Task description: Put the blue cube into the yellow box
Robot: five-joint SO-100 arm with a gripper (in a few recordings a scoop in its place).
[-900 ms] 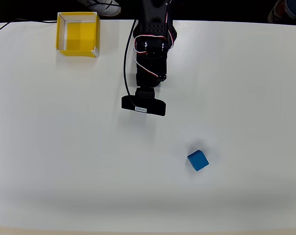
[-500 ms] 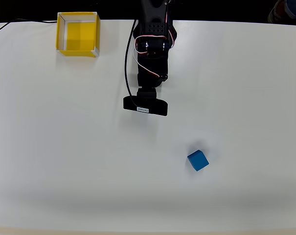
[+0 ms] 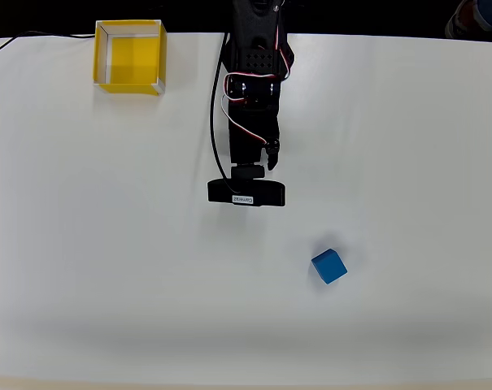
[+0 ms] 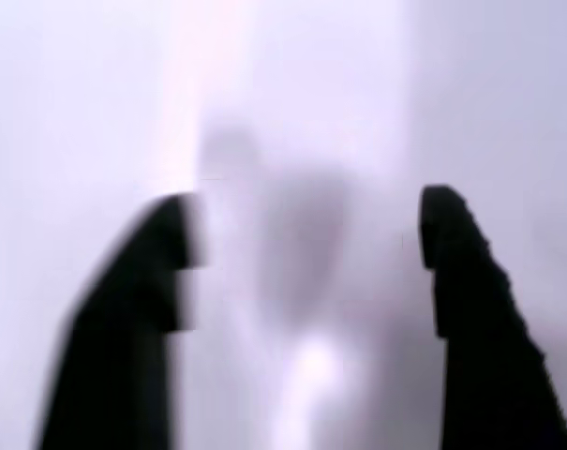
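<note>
The blue cube (image 3: 329, 266) lies on the white table, right of centre and towards the picture's lower edge in the overhead view. The yellow box (image 3: 132, 58) stands open-topped and empty at the top left corner. My black arm (image 3: 250, 89) reaches down from the top middle, and its wrist camera bar (image 3: 246, 193) partly hides the fingers from above. That bar sits up and to the left of the cube, well apart from it. In the wrist view my gripper (image 4: 306, 211) is open, with blurred white table and nothing else between the two dark fingers (image 4: 456, 253).
A thin black cable (image 3: 10, 45) runs off the table's top left edge beside the box. A person's shoe (image 3: 473, 16) shows past the top right edge. White table (image 3: 107, 244) spreads around the cube and the arm.
The arm has stretched a little further down the picture and slightly right, bringing the wrist camera bar closer to the blue cube. Cube and box have not moved.
</note>
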